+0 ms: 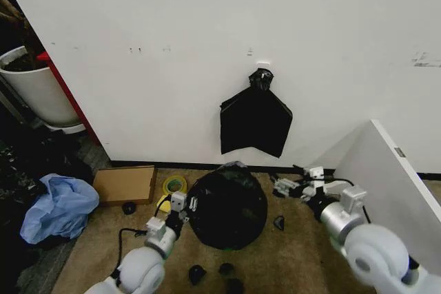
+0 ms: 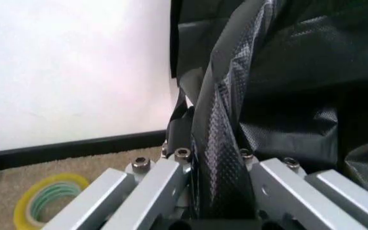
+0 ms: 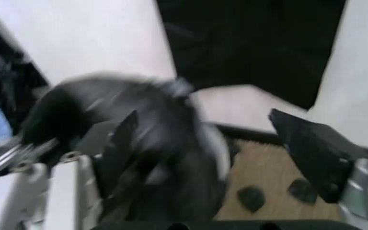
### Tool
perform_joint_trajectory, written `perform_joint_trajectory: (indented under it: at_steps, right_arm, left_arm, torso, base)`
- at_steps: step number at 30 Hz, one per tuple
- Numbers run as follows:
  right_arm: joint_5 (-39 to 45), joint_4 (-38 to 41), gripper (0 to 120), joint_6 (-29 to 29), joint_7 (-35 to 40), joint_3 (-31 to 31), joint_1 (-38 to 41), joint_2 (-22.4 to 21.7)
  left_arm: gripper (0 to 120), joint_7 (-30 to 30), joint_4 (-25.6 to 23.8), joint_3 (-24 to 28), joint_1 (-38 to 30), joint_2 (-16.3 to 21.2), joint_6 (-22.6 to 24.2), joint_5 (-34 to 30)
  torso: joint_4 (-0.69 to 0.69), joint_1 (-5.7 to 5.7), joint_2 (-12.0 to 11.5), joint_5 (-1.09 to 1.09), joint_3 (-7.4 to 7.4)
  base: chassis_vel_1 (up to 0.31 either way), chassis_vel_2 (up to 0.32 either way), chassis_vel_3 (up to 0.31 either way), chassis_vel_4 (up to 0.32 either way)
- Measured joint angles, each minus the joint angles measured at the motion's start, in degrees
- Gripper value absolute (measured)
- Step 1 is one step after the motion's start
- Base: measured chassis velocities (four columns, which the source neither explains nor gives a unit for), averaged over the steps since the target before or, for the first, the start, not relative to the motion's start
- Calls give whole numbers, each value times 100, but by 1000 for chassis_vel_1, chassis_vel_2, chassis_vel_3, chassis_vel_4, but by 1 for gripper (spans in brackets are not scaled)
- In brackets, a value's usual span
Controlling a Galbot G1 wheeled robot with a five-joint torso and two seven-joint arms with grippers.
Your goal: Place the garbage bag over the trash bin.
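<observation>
The garbage bag point(image 1: 227, 208) is a glossy black, rounded mound on the tan carpet below the wall. The trash bin is hidden. My left gripper point(image 1: 183, 204) is at the bag's left side, and in the left wrist view it point(image 2: 212, 153) is shut on a stretched fold of the garbage bag point(image 2: 222, 120). My right gripper point(image 1: 282, 185) hovers just off the bag's right side. In the right wrist view its fingers point(image 3: 312, 143) stand wide apart and the garbage bag point(image 3: 139, 120) bulges near one of them, blurred.
A flat black bag bundle point(image 1: 255, 120) hangs on the white wall. A slanted white panel point(image 1: 386, 184) stands to the right. To the left are a yellow tape roll point(image 1: 174, 185), a cardboard box point(image 1: 124, 184), a blue plastic heap point(image 1: 58, 206) and a white planter point(image 1: 34, 87). Small black pieces point(image 1: 225, 268) litter the carpet.
</observation>
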Motion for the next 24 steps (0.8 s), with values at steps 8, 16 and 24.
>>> perform_joint_trajectory:
  at_steps: [8,16,24]
  right_arm:
    - [-403,113,49,-869,358,-516,133,103]
    - [-692,-471,17,-948,650,-1192,680,260]
    - [-614,-921,0,-1177,1029,-1821,1342,562]
  left_arm:
    - [1,-474,127,499,-668,-392,432,22]
    - [1,-600,201,897,-903,-557,623,166]
    - [1,-699,312,1086,-994,-702,745,358]
  torso:
    - [0,0,0,1,0]
    - [1,0,0,1,1]
    - [1,0,0,0,1]
  base:
    - [0,0,0,0]
    - [0,0,0,0]
    - [0,0,0,0]
